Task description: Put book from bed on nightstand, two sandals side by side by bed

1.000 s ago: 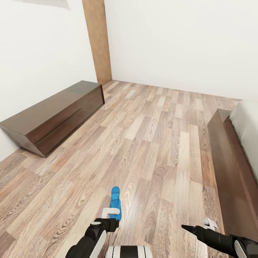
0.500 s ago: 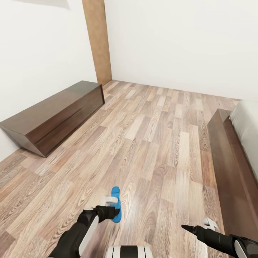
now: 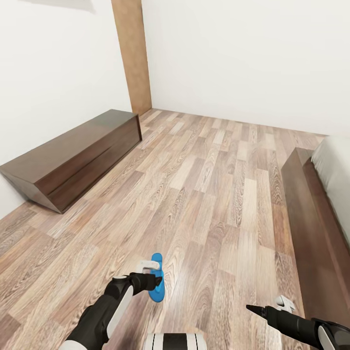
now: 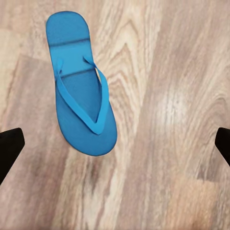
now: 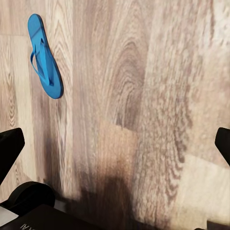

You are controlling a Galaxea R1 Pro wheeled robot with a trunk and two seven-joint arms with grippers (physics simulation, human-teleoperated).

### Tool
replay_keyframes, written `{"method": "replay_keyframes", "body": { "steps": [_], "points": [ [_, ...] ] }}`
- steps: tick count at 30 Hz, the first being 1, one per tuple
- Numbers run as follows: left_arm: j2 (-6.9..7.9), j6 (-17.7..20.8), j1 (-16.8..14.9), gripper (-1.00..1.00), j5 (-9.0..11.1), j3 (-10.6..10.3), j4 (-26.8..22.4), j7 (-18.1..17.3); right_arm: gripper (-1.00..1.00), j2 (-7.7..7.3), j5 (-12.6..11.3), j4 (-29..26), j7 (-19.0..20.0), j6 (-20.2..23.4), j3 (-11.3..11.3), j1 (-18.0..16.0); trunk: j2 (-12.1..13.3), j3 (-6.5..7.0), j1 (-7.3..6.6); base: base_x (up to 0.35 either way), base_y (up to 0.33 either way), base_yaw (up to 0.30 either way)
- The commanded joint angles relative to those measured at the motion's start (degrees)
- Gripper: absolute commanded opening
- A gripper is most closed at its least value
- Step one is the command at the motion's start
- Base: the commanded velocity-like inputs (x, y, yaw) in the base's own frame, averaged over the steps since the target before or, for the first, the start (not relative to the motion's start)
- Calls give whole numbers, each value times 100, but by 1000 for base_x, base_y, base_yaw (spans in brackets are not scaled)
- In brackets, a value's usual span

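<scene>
One bright blue sandal point(image 3: 156, 287) lies flat on the wood floor, strap up, near the bottom middle of the head view. My left gripper point(image 3: 151, 274) hovers just above it, open. In the left wrist view the sandal point(image 4: 81, 108) rests free on the planks between the widely spread black fingertips point(image 4: 9, 149). My right gripper point(image 3: 270, 305) hangs open low at the right, near the bed frame point(image 3: 304, 218), and from it the sandal point(image 5: 44, 57) lies off to one side. The bed's pale mattress point(image 3: 336, 167) shows at the right edge. The book and the nightstand are out of view.
A long low dark cabinet point(image 3: 73, 155) stands against the left wall. A tall wooden panel point(image 3: 132, 53) fills the far corner. Open plank floor point(image 3: 209, 184) stretches between cabinet and bed. My base's white top point(image 3: 175, 341) shows at the bottom edge.
My left arm has swung outward to the left and its gripper has crept forward over the sandal. The sandal and my right arm have stayed put.
</scene>
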Motion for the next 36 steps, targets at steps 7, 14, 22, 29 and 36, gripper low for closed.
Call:
{"method": "replay_keyframes", "body": {
  "steps": [7,14,22,29,36],
  "points": [
    [-9,28,-3,100,18,3,1,-4,100,0,-17,0,10,34,-7,-2,-10,-137,14,0,0,0],
    [-7,20,-3,100,18,4,1,-4,100,0,-17,0,10,36,-7,-2,-19,-292,32,0,0,0],
    [-11,19,-3,100,19,2,1,-4,100,0,-17,0,10,35,-7,-2,-30,-469,53,0,0,0],
    [-14,19,-3,100,19,-1,1,-4,100,0,-17,0,10,36,-7,-2,-39,-624,71,0,0,0],
    [-14,19,-3,100,19,-2,1,-4,100,0,-17,0,10,36,-7,-2,-48,-780,89,0,0,0]
  ]
}}
